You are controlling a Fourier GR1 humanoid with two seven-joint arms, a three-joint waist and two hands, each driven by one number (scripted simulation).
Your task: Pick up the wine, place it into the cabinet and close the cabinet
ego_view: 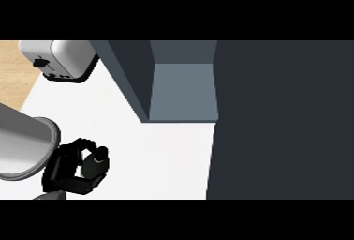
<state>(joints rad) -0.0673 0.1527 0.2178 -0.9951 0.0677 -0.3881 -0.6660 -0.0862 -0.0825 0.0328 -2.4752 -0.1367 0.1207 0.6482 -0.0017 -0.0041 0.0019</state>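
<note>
Head view shows the left hand (pixel 72 168) low at the near left of the white counter (pixel 166 154), its black fingers curled round a dark bottle — the wine (pixel 99 157); the bottle's rounded top pokes out between thumb and fingers, and the rest of it is hidden by the hand, so how upright it stands I cannot tell; the right hand is nowhere in sight. The cabinet (pixel 181 89) stands at the far side, right of the hand and well apart from it; its grey-blue inside shows as an open compartment, and a broad dark panel (pixel 283 117) fills the whole right of the view — likely the open door, though I would not swear to it. A chrome toaster (pixel 59 58) sits at the far left corner, and a large grey curved thing (pixel 24 145) lies just beside the hand on its left; what it is I cannot make out. From where I stand, the bottle looks a stiff, smooth, rather heavy thing, apt to slip and to break if knocked; the body, well below the neck, seems the sound place to hold it, and that is about where the fingers wrap; the carry to the compartment is not yet done, and the dark edge of the cabinet's left wall is what it might clip.
</note>
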